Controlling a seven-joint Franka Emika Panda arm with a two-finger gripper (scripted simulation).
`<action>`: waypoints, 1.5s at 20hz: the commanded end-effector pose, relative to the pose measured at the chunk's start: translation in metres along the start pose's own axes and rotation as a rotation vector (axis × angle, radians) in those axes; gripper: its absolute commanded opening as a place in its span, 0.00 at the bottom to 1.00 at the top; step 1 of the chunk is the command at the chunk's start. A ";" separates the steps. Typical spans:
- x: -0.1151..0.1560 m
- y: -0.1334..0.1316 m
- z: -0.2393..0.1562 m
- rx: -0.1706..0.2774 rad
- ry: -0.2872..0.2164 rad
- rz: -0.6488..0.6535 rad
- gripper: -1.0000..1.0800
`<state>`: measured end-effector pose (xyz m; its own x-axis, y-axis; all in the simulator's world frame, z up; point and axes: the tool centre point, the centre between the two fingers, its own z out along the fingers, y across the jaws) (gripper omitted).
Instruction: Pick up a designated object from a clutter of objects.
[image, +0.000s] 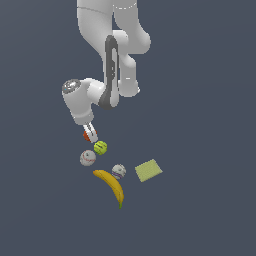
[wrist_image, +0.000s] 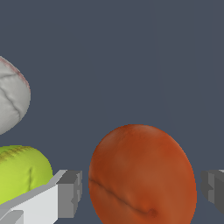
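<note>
In the exterior view, a white robot arm (image: 107, 60) reaches down from the top of the picture over a flat, dark grey-blue bench (image: 210, 150). Its jaws (image: 90, 134) point down onto a small reddish-orange ball (image: 88, 135), which shows only as a sliver of colour on either side of the white fingers. Just beside that ball, toward the exterior view's right, sits a yellow-green ball (image: 100, 147). A whitish ball (image: 88, 158) lies just below these two in the picture, near the yellow-green ball. A second whitish ball (image: 119, 171) rests against a yellow banana (image: 112, 186). A flat pale-green square pad (image: 148, 170) lies near them, toward the exterior view's right.

In the wrist view, the reddish-orange ball (wrist_image: 142, 175) fills the space between two grey finger pads (wrist_image: 70, 193). The jaws stand apart, a narrow gap showing between each pad and the ball. The yellow-green ball (wrist_image: 22, 173) sits just behind one finger, with a whitish ball (wrist_image: 12, 98) next to it.
</note>
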<state>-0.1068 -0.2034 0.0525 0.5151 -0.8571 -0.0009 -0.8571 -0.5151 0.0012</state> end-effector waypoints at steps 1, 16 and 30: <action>0.000 0.000 0.002 0.001 0.001 0.000 0.96; 0.002 -0.002 -0.002 0.003 0.002 -0.001 0.00; 0.026 -0.028 -0.069 0.000 0.003 0.001 0.00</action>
<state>-0.0758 -0.2097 0.1098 0.5146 -0.8574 0.0004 -0.8574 -0.5146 0.0023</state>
